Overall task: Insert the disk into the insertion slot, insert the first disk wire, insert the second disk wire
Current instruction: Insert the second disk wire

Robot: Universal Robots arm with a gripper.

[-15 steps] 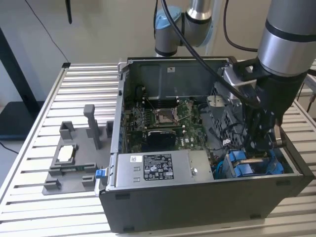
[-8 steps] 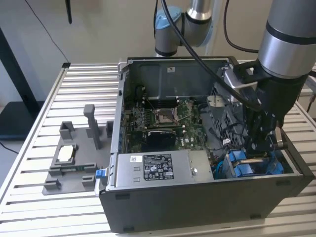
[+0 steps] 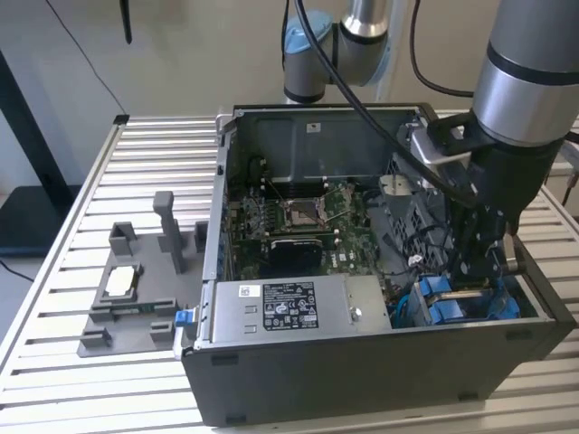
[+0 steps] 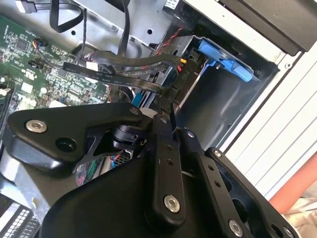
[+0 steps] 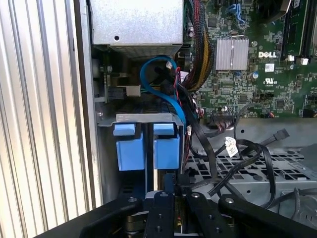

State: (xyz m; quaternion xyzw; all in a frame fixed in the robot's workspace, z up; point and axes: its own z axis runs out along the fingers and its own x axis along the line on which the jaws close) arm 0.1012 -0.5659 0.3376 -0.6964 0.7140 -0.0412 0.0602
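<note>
Gripper (image 4: 171, 119): black two-finger unit, down inside the case at the exterior view's right. Its fingers are drawn almost together. I read them as pinched on the black wire connector (image 4: 171, 98), though the contact itself is partly hidden.

PC case (image 3: 362, 380): dark, lying open side up.

Insertion slot (image 5: 143, 117): grey sheet-metal cage in the case corner just beside the gripper.

Disk (image 5: 146, 148): seated in the slot, as I judge it. The end tabs of its blue carrier show just under the cage lip.

Flat black wire (image 4: 114, 75): runs across the board to the connector in the fingers.

Blue wire (image 5: 158, 79): loops above the carrier, near the working spot.

Handling note: I take the step in hand to be a disk wire.
- I would hold the connector square to the disk's port, with the keyed side matched.
- I would push straight along the port's axis with light force.
- I would see that neither the blue loop nor the dark wire bundle gets trapped under the fingers.
- Space between the cage wall and the wires is tight, so I would avoid any sideways sweep.

Slatted metal table (image 3: 109, 181): pale ribbed top, carrying the case.

Grey fixture (image 3: 136, 298): stands on the table at the exterior view's left, well apart from the gripper.

Wall (image 3: 181, 54): pale and plain, behind the table.
</note>
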